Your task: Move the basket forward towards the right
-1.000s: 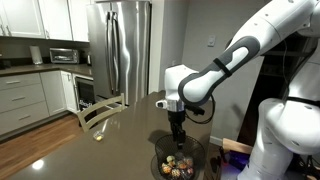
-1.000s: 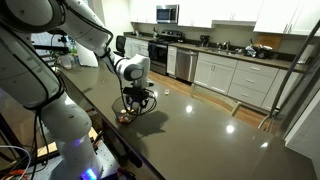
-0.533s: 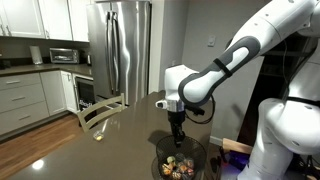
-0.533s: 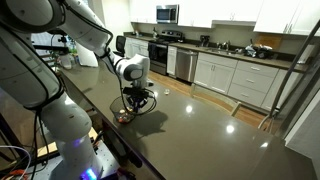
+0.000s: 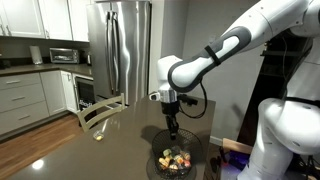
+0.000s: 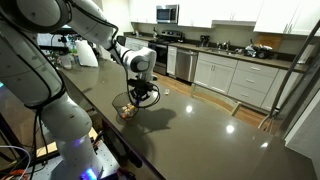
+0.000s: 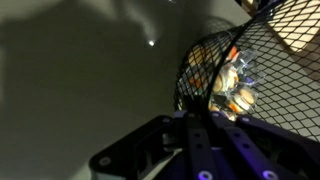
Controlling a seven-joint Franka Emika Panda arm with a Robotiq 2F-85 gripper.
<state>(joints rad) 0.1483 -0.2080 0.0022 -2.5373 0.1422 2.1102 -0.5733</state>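
Basket was held just off the worktop near one edge, directly beneath the gripper, which gripped its rim; the gripper was nearly closed.

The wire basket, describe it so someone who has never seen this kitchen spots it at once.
Find the long dark glossy countertop and the white robot arm reaching over it. Just below the arm's pincer hangs a round dark wire-mesh basket, set apart by the small colourful egg-like balls inside it.
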